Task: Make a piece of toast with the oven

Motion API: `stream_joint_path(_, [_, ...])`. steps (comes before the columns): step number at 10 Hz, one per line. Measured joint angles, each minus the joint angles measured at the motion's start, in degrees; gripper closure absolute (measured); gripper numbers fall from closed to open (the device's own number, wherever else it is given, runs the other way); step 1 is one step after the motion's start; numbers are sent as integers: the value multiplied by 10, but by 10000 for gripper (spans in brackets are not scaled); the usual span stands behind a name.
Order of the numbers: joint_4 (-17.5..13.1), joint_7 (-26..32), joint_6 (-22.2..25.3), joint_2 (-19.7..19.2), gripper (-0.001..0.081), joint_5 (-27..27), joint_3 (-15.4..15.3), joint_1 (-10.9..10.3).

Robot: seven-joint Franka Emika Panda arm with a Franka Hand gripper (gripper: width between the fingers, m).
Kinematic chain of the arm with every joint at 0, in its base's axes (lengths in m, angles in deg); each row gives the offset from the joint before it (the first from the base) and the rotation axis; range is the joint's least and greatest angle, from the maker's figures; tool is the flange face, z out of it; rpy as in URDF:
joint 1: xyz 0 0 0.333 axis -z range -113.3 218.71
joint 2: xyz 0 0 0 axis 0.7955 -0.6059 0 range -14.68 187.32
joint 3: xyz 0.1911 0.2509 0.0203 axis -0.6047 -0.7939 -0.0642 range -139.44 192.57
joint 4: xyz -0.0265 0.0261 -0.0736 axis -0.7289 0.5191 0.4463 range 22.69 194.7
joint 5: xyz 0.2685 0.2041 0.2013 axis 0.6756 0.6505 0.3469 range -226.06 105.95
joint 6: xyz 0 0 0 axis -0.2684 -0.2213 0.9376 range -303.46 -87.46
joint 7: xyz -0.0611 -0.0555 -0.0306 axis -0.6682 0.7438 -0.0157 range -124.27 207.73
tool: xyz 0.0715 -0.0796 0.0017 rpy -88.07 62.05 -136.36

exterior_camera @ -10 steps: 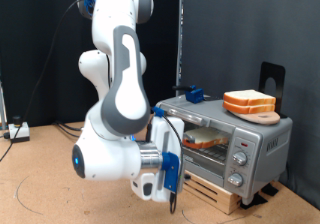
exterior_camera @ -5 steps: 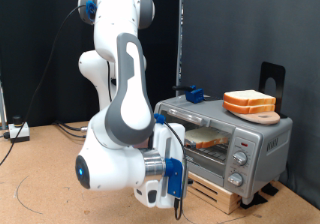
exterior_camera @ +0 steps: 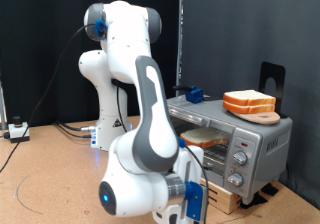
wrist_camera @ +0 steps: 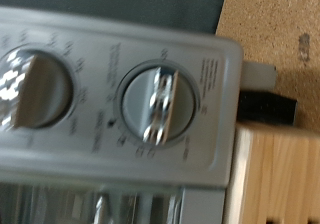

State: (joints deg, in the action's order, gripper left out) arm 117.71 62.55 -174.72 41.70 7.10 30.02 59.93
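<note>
Right, your gripper (exterior_camera: pixel 192 206) sits low in front of the oven (exterior_camera: pixel 228 136), near its knobs (wrist_camera: pixel 157 103); can't tell whether it's spread or closed. The piece of toast (exterior_camera: pixel 206 138) lies inside behind the glass door. Stacked slices (exterior_camera: pixel 250 103) sit on top.

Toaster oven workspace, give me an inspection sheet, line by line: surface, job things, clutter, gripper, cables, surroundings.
Surface: brown table top; the oven sits on a wooden crate.
Job's things: oven door shut, a piece of toast visible inside behind the glass; knobs fill the wrist view.
Clutter: stack of bread slices on a wooden board on the oven top; blue object on the oven top towards the exterior view's left.
Gripper: gripper low in front of the oven, fingers not discernible.
Cables: black cables on the table top at the exterior view's left.
Surroundings: dark curtain behind.
</note>
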Motion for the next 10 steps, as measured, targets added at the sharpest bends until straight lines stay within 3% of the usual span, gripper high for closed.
stream_joint_path(4, [-32, -4, -11, -41, -3, 24, -36, -22])
stream_joint_path(9, [-35, -4, -11, -41, -3, 25, -55, -29])
stream_joint_path(10, [-35, -4, -10, -41, 106, 25, -55, -29])
